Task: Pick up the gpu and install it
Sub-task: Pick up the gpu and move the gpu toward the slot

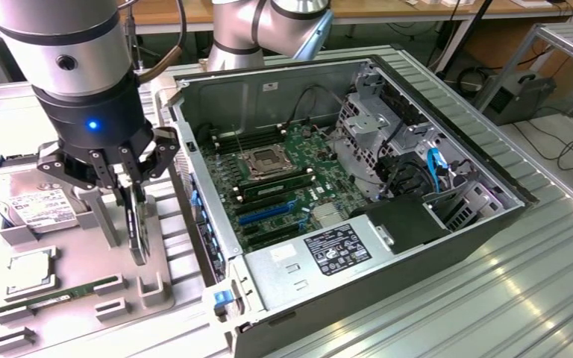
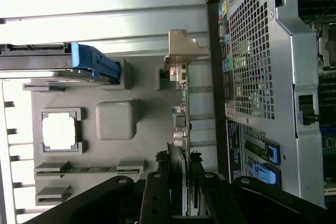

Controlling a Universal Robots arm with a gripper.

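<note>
Pickup is in hand: tool (image 1: 132, 201) clamped on the gpu (image 1: 139, 242), upright above its tray (image 1: 157, 298) beside the computer case (image 1: 386, 298); installing it likely needs a move over to the case.

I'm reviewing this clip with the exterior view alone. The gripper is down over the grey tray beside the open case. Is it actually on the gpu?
Observer: Yes. In the wrist view the gripper is shut on the gpu, which is held on edge above the tray with one of the fingers against each face.
Operator: Where is its metal bracket?
Observer: The silver bracket is at the end of the card farthest from the fingers.
Operator: What faces the card on the case side?
Observer: A perforated grille in the wall of the case, running alongside the card.
</note>
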